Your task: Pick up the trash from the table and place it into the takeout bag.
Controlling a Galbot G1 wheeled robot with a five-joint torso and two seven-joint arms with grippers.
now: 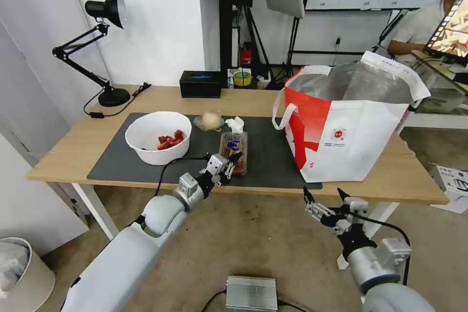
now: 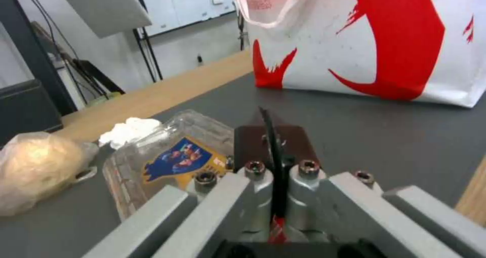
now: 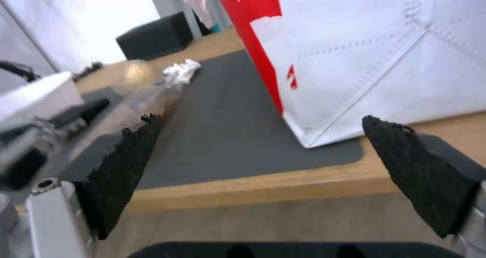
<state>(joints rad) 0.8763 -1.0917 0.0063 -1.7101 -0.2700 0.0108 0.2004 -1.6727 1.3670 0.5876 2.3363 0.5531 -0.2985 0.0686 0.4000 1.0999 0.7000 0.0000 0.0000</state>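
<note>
Trash (image 1: 233, 145) numbers four pieces; left claw (image 1: 233, 162) pressed together, right claw (image 1: 325, 194) wide

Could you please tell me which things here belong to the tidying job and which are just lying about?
Job: white bowl, clamshell box, crumpled tissue, wrapped beige ball, takeout bag.
Lying about: desk lamp, black box.

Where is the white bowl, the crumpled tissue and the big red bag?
white bowl (image 1: 155, 131): head view, inner wall.
crumpled tissue (image 1: 236, 124): head view, its middle.
takeout bag (image 1: 341, 151): head view, white front panel.
</note>
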